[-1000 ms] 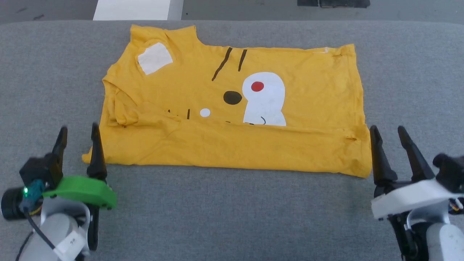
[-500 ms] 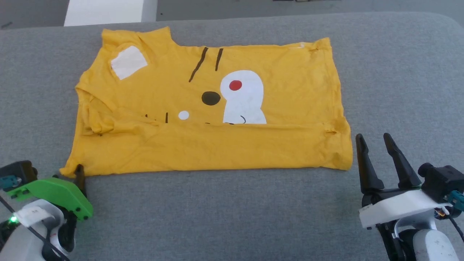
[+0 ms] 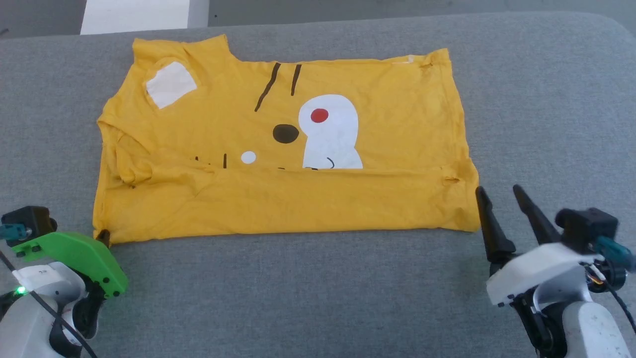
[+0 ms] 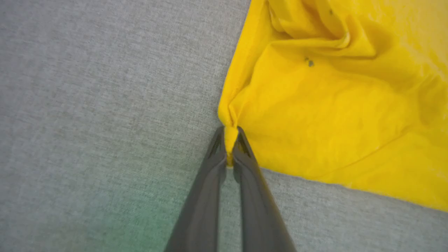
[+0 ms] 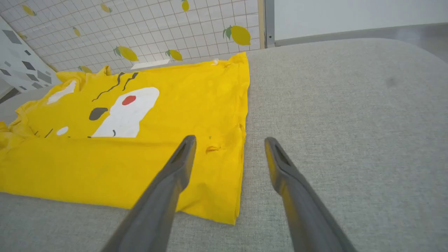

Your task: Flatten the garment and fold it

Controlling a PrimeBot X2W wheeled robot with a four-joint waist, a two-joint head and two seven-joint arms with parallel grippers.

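My left claw (image 4: 230,136), spread beside the garment (image 3: 298,209) a second ago, now pinches its near-left corner, while my right claw (image 3: 497,190) stays spread beside the near-right corner, so one grasp likely remains.

**Hidden from me**

A green cover (image 3: 74,256) hides my left gripper (image 3: 103,234), bar one dark tip at the 7 o'clock corner of the garment (image 3: 397,109). Its folded near band (image 3: 298,209) covers the lower edge of the print (image 3: 330,134). On the left wrist, the garment runs off at 12 and 3 o'clock.
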